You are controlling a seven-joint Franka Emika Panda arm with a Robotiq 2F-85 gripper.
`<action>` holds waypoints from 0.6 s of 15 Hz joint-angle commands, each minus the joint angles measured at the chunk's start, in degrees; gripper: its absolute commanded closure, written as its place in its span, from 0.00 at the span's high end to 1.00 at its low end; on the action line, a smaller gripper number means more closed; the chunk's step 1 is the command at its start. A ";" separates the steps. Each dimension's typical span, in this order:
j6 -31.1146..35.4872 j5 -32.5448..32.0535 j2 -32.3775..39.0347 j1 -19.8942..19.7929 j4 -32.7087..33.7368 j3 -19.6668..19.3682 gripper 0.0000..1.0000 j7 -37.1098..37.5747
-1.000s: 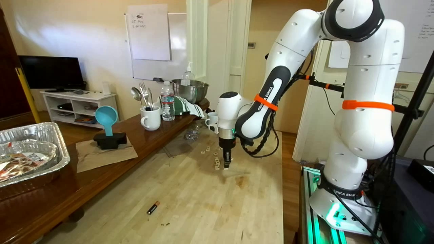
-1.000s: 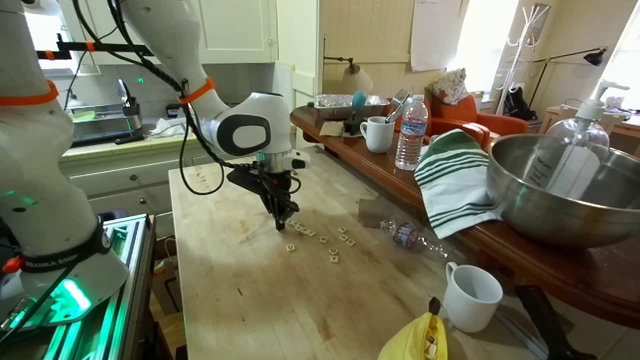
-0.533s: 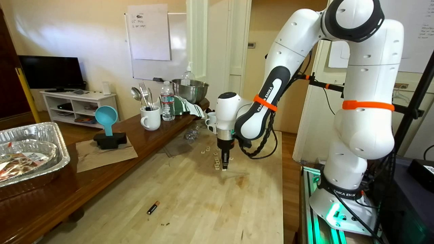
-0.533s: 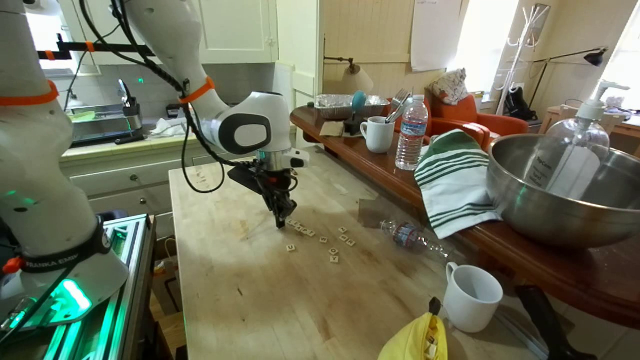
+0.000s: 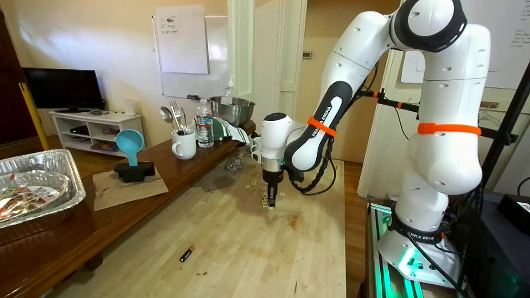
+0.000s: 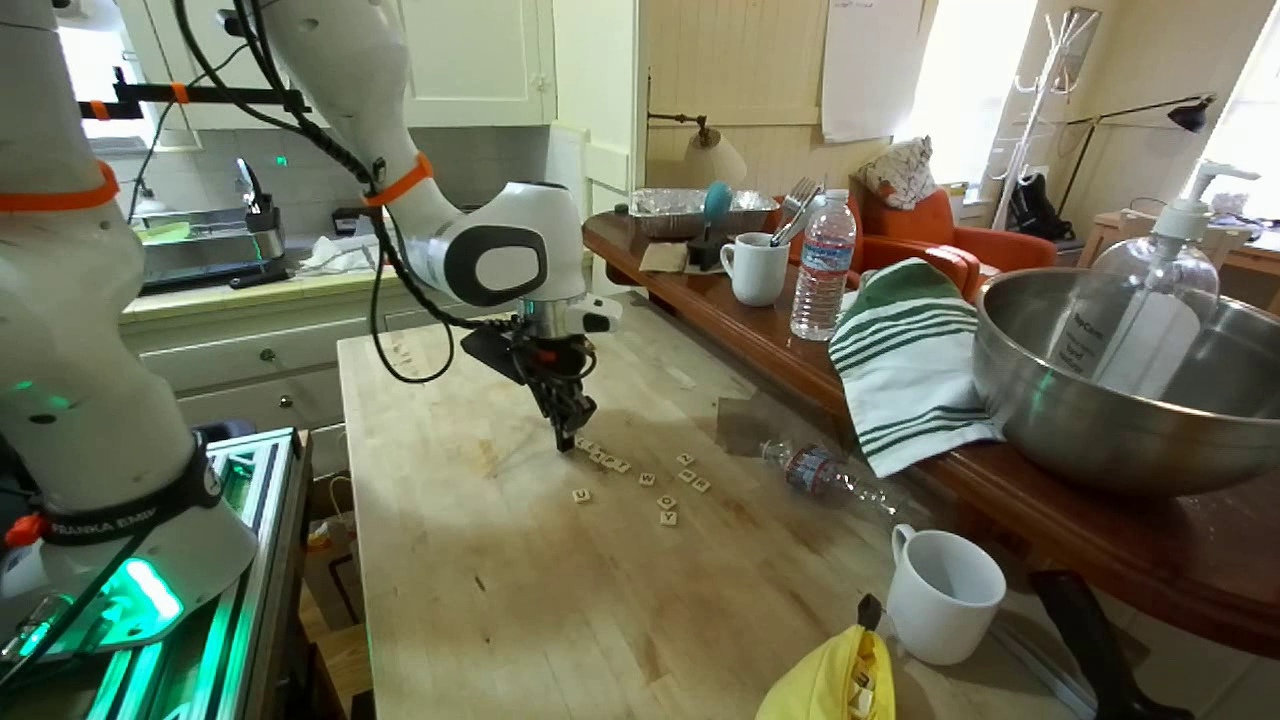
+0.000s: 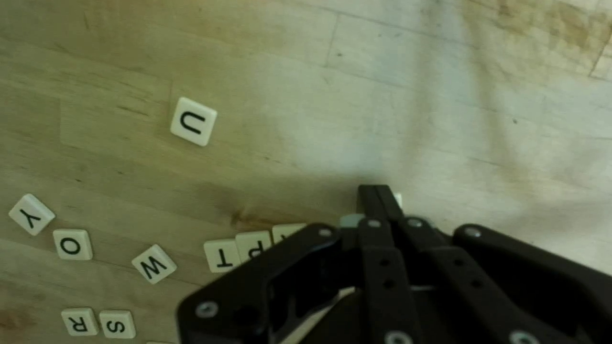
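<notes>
Dragging your clenched black two-fingered gripper sideways this low could skew the neighbouring row of cream square letter tiles.

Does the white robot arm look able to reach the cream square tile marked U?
Probably yes: bare wooden tabletop separates the black gripper from the U tile, which touches no other, though the shut jaws would need opening.

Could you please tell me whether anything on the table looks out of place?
Yes: a plastic bottle lies on its side instead of standing, and a lone battery lies loose, well away from the letter tiles.
</notes>
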 commanded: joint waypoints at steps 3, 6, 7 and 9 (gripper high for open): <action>3.13 -1.93 7.37 0.93 2.60 -0.33 0.00 3.49; 4.18 -0.87 7.97 0.84 3.17 -0.11 0.00 2.92; 4.51 -0.87 8.16 0.88 3.35 -0.13 0.00 2.94; 5.04 -1.05 8.63 1.04 3.82 -0.24 0.00 3.19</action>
